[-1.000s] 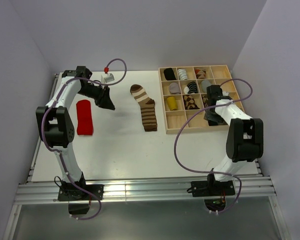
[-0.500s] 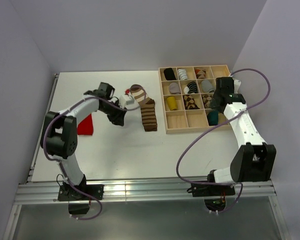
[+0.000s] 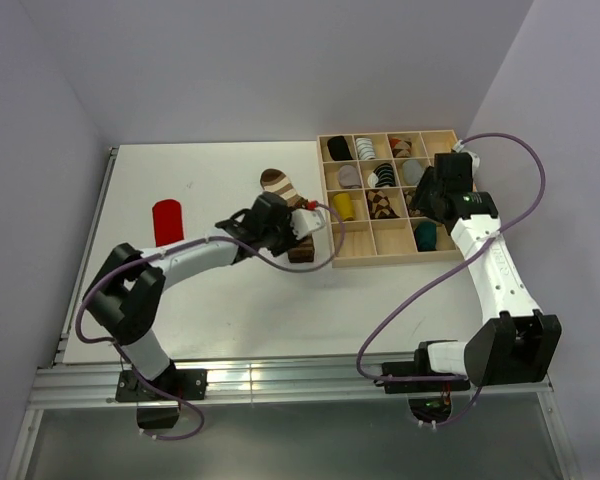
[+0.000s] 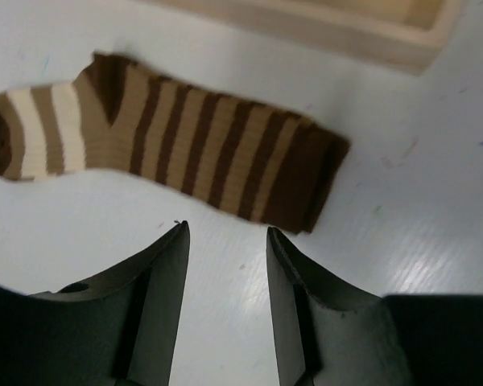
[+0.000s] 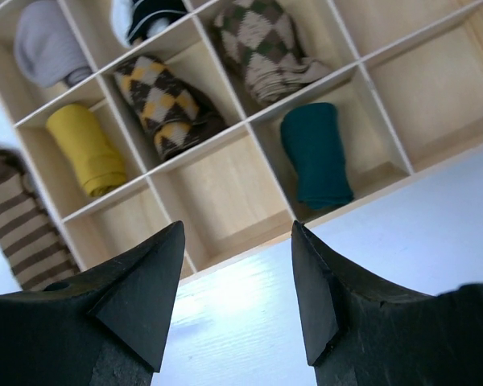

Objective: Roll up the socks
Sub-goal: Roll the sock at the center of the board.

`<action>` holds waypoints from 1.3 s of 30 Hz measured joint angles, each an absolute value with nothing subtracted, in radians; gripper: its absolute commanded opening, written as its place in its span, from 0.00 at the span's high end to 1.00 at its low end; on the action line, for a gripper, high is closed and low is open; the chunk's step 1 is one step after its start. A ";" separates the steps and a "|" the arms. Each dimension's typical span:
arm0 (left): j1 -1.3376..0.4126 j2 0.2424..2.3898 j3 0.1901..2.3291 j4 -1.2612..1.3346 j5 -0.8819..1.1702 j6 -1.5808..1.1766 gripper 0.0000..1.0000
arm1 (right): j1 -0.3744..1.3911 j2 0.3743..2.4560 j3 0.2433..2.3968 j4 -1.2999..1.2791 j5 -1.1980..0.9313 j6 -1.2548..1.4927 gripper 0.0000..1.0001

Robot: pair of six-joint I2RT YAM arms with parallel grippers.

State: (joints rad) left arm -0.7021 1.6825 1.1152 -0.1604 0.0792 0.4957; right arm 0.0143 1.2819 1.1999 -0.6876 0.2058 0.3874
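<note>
Step in hand, as I judge it: the teal sock is finished and the striped sock comes next.

- Teal sock: rolled, lying in the wooden tray, nearest row, second compartment from the tray's right end.
- Right gripper: hovers over the tray's near edge, fingers spread, nothing between them.
- Striped sock: flat and unrolled on the table just left of the tray.
- Left gripper: above the table beside the sock's cuff end, fingers released and empty, not touching the fabric.
- Red sock: well left of the tray. I cannot tell whether it is rolled.

Next move, my estimate: lower the left gripper, pinch one end of the striped sock and turn it over itself.

Writing: no brand, label or lettering is legible in any view.
</note>
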 measured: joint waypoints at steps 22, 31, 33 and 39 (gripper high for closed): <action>-0.903 1.888 1.084 0.043 -0.140 0.577 0.37 | 0.048 1.205 1.152 -0.682 0.148 0.382 0.36; -0.854 1.903 1.120 -0.008 -0.072 0.591 0.41 | 0.048 1.205 1.151 -0.681 0.136 0.376 0.37; -0.822 1.916 1.153 -0.052 -0.018 0.592 0.42 | 0.048 1.204 1.147 -0.680 0.132 0.373 0.38; -0.735 1.961 1.253 -0.187 0.136 0.619 0.48 | 0.054 1.202 1.121 -0.673 0.118 0.369 0.41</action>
